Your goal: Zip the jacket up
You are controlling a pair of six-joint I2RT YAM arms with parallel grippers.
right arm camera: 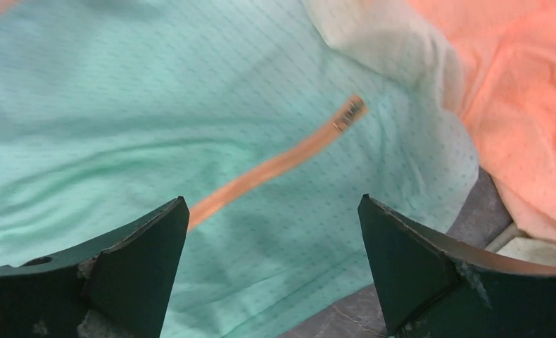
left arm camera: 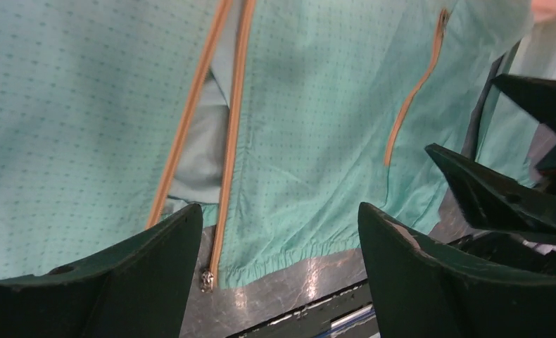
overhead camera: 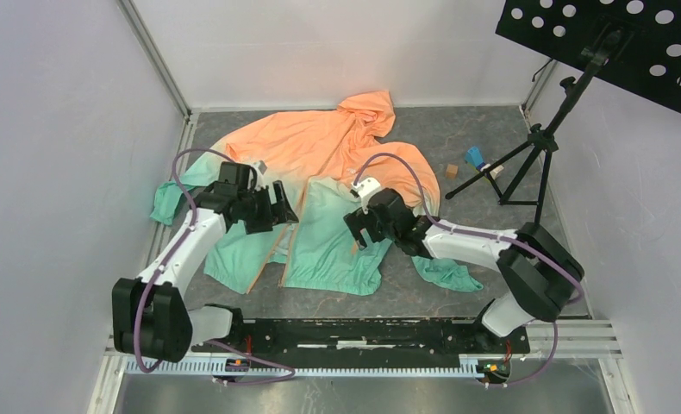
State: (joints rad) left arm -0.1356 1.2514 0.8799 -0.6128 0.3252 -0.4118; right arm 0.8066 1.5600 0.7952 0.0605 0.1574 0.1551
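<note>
The jacket (overhead camera: 320,164) lies flat on the grey table, orange hood at the back, mint hem toward me. Its front zipper (left arm camera: 229,148) stands unzipped, the two orange tapes parted by a narrow gap. The metal slider (left arm camera: 206,280) sits at the hem end of the right tape. My left gripper (left arm camera: 279,211) hovers open by the zipper, well farther back than the hem and the slider. My right gripper (right arm camera: 272,201) is open above the right front panel, with the orange pocket zipper (right arm camera: 275,165) between its fingers but not touched. In the top view the left gripper (overhead camera: 281,207) and right gripper (overhead camera: 359,228) flank the zipper.
A black tripod stand (overhead camera: 535,147) rises at the back right, its perforated tray overhead. A small wooden block (overhead camera: 451,171) and a blue object (overhead camera: 475,157) lie near its feet. White walls close in both sides. A black rail (overhead camera: 363,332) runs along the near edge.
</note>
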